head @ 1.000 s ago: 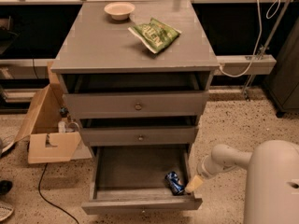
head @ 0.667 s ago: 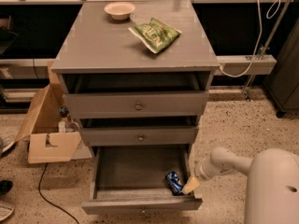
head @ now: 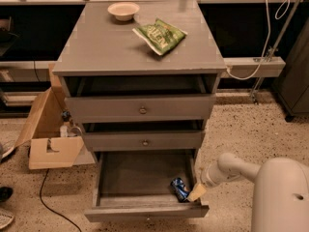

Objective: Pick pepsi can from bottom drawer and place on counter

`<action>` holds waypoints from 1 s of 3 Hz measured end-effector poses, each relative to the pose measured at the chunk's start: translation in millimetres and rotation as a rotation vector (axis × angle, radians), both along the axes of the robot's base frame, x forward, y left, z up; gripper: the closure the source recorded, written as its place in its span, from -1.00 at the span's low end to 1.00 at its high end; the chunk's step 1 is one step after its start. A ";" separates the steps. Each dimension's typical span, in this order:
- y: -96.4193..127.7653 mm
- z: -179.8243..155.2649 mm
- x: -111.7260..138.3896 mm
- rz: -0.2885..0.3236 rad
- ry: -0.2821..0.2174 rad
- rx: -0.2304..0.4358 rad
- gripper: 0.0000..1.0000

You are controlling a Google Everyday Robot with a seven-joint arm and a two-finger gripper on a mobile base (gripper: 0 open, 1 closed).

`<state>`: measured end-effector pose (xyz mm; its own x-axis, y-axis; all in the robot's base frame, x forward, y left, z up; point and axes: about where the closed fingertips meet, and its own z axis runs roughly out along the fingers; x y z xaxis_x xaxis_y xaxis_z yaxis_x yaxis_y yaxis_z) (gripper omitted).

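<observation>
Against the frame of a second ago, we note that the tool [head: 195,192] sits slightly further left, closer to the pepsi can [head: 178,187]. The can lies where it lay, and the drawers, bag and bowl are unchanged.

The tool is down inside the bottom drawer [head: 145,210], at its front right corner, with its pale tip right beside the can's right side. We cannot tell whether the tool is released or clenched, nor whether it holds the can. The can lies tilted on the drawer floor, near the front wall.

The bottom drawer stands pulled well out. On the surface [head: 111,42] we record a green chip bag [head: 161,35] and, toward the back, a small bowl [head: 123,10]. The white arm [head: 227,168] reaches in from the right.
</observation>
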<state>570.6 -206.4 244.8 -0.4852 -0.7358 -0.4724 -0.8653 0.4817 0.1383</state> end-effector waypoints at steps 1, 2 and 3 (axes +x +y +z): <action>18.9 -11.5 8.3 0.034 -0.030 0.033 -1.00; 52.6 -14.6 11.7 0.064 -0.078 0.038 -1.00; 72.0 -22.7 13.2 0.073 -0.074 0.045 -1.00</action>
